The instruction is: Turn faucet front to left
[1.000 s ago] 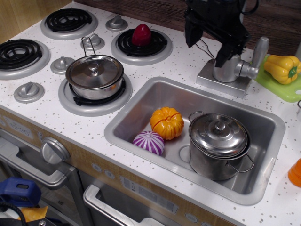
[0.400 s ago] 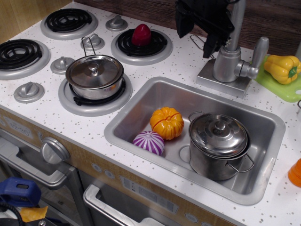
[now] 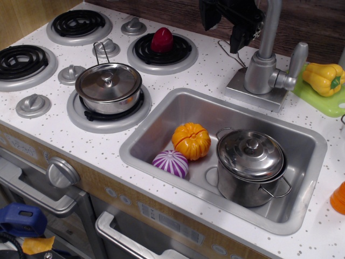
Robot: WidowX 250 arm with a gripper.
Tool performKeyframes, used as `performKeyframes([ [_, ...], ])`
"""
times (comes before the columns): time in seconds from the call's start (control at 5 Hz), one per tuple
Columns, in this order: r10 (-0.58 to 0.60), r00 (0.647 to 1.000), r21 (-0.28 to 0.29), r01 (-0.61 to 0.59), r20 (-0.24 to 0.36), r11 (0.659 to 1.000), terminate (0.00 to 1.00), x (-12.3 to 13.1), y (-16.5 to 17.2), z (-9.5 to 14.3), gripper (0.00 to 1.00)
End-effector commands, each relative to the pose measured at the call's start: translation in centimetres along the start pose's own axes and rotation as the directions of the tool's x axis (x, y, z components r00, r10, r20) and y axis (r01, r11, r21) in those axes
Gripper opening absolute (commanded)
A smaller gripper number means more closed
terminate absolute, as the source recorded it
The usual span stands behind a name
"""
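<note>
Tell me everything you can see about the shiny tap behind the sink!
The faucet is silver-grey and looks like plastic painted as metal. It has a round body on a flat square base, a tall pipe rising out of the picture's top, and a paddle lever sticking up on one side. It stands upright on the speckled counter behind the sink. The black gripper hangs beside its pipe.
</note>
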State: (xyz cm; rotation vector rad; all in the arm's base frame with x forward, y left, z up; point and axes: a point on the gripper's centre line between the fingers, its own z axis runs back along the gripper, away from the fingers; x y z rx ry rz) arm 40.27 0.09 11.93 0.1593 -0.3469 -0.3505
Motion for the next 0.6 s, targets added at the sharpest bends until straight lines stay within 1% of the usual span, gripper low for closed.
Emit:
performKeyframes([
  [0.0, -0.024, 0.998, 0.020, 0.023, 0.066, 1.000, 0.00, 1.86, 2.17, 1.23, 1.00],
  [0.2, -0.032, 0.997, 0.015, 0.031, 0.072, 0.999, 0.00, 2.10, 2.61, 0.87, 1.00],
  [0.4, -0.027, 0.997, 0.018, 0.026, 0.071, 1.000, 1.00, 1.99, 2.61, 0.84, 1.00],
])
